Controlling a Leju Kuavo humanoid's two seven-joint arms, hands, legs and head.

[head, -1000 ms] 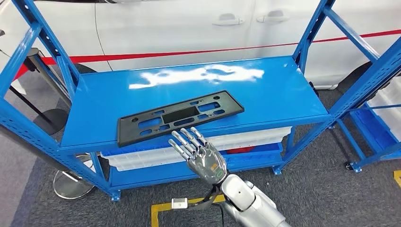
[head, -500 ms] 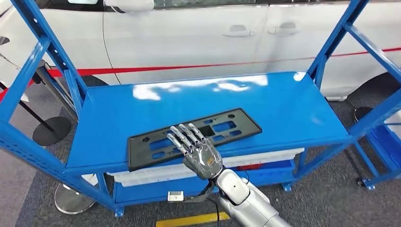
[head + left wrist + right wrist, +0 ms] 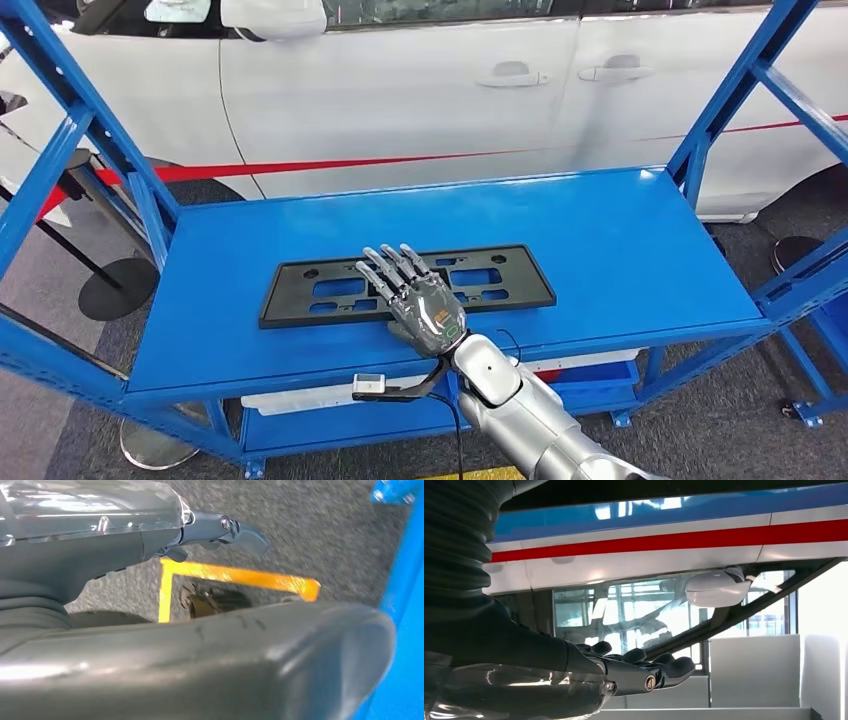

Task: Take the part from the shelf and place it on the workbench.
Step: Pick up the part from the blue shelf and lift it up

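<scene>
The part (image 3: 290, 302) is a flat black plate frame with several cutouts, lying along the middle of the blue shelf top (image 3: 620, 250). My right hand (image 3: 415, 300) reaches in from below, palm down, with its fingers (image 3: 385, 272) stretched out over the part's middle and near edge. It holds nothing, and I cannot tell whether it touches the part. In the right wrist view the right hand (image 3: 624, 672) shows straight fingers against the car. My left hand (image 3: 150, 540) hangs over the floor, fingers apart and empty.
A white car (image 3: 420, 90) with a red stripe stands close behind the shelf. Blue uprights (image 3: 60, 110) frame both ends. White bins (image 3: 300, 402) sit on the lower level. A round stand base (image 3: 118, 288) is at the left. Yellow floor tape (image 3: 240, 577) lies below.
The whole view has shifted as the camera came nearer the shelf. My right hand went from short of the part's near edge to lying over its middle.
</scene>
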